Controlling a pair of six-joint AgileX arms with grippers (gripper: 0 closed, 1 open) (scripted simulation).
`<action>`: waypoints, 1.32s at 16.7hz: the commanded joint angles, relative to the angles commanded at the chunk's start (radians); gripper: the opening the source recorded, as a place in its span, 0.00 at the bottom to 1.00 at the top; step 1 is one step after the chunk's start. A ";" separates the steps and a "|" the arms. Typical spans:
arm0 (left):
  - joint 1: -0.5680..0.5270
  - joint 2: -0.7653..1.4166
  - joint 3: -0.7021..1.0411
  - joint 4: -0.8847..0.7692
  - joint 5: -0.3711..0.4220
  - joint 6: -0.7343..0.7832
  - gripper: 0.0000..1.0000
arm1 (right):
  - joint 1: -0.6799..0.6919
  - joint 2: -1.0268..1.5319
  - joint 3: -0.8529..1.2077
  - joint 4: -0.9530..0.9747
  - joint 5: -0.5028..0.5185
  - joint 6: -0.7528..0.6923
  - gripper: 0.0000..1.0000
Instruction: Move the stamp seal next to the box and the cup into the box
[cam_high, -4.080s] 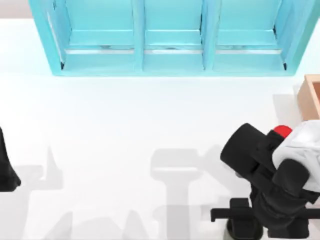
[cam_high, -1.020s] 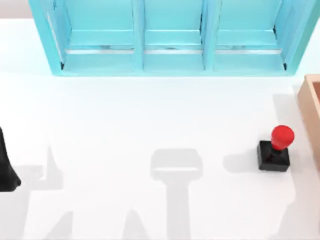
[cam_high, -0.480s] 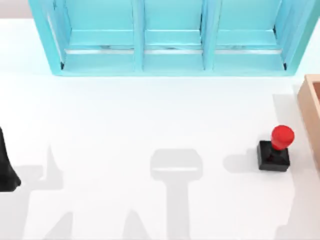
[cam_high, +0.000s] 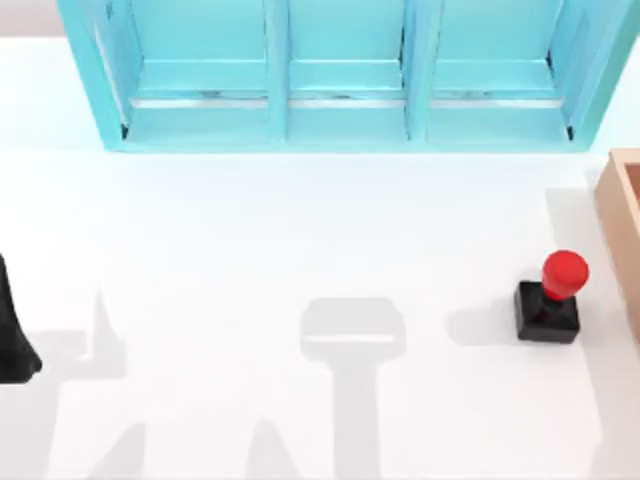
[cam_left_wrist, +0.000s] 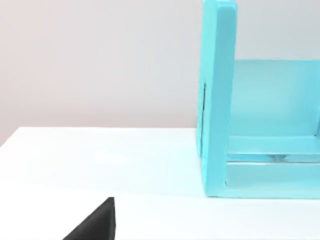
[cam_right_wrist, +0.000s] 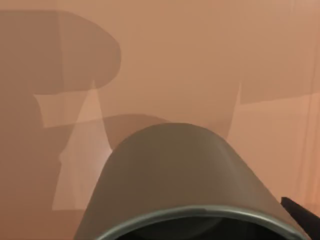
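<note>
Left arm (cam_high: 12, 335): matte black housing, smooth, tapering to a rounded end. Left wrist view: black angular wedge-shaped part (cam_left_wrist: 95, 225), no markings.

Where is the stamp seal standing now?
In the top view the stamp seal stands upright on the white table's right side, just left of the box and apart from it.

Illumination is bright and even. The white table (cam_high: 250, 230) reads near overexposed, carrying soft grey shadows along its near edge. The stamp seal (cam_high: 550, 300) casts a shadow toward the table's left. In the right wrist view, overlapping shadows cross the box (cam_right_wrist: 200, 60) floor, and the cup (cam_right_wrist: 187, 185) appears slightly soft.
</note>
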 joint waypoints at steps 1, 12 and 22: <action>0.000 0.000 0.000 0.000 0.000 0.000 1.00 | 0.000 0.000 0.000 0.000 0.000 0.000 0.00; 0.000 0.000 0.000 0.000 0.000 0.000 1.00 | 0.000 0.000 0.000 0.000 0.000 0.000 0.83; 0.000 0.000 0.000 0.000 0.000 0.000 1.00 | 0.000 0.000 0.000 0.000 0.000 0.000 1.00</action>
